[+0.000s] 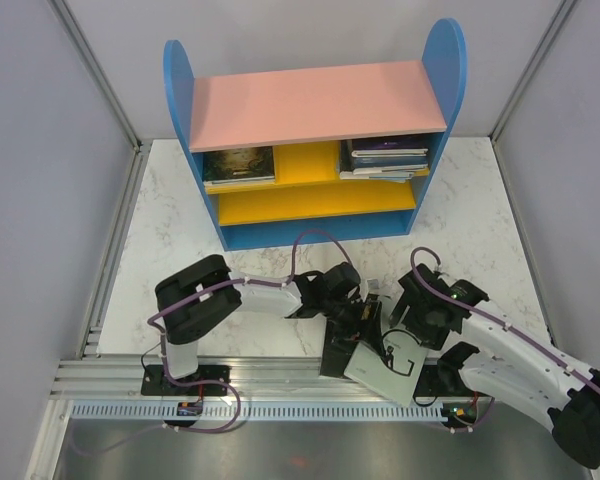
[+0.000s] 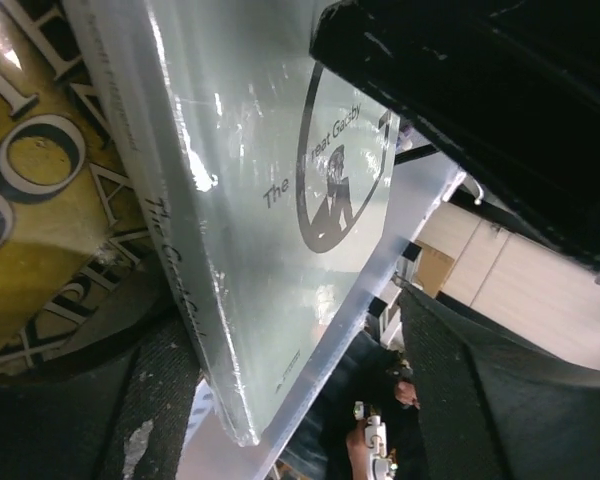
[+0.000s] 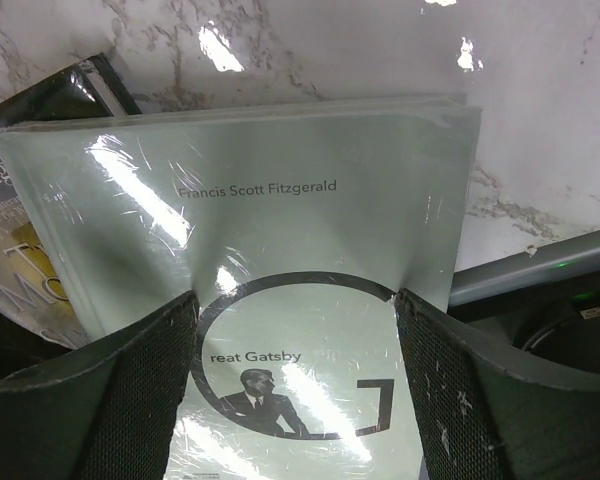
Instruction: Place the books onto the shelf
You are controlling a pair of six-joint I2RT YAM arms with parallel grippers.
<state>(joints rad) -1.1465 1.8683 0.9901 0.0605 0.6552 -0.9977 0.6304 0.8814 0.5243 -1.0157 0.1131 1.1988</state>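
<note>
A pale grey book with a large "G" [image 1: 385,372] lies tilted over the table's near edge, between my two arms. My left gripper [image 1: 365,325] stands open around its lower corner [image 2: 250,200]. One finger [image 2: 150,420] is next to the spine and the other stands apart. My right gripper [image 3: 295,380] is open, and both fingertips rest on the wrapped cover [image 3: 280,200] and crease the film. A black book with some yellow on its cover lies under the grey one. The shelf [image 1: 445,60] stands at the back. On its upper yellow board lie one book on the left [image 1: 238,165] and a stack on the right [image 1: 385,155].
An aluminium rail [image 1: 280,385] runs along the near edge, below the grey book. Grey walls close in the marble table [image 1: 180,200] on both sides. The right arm's black body [image 2: 500,110] hangs close above the left gripper. Other book covers [image 3: 20,270] show at the left.
</note>
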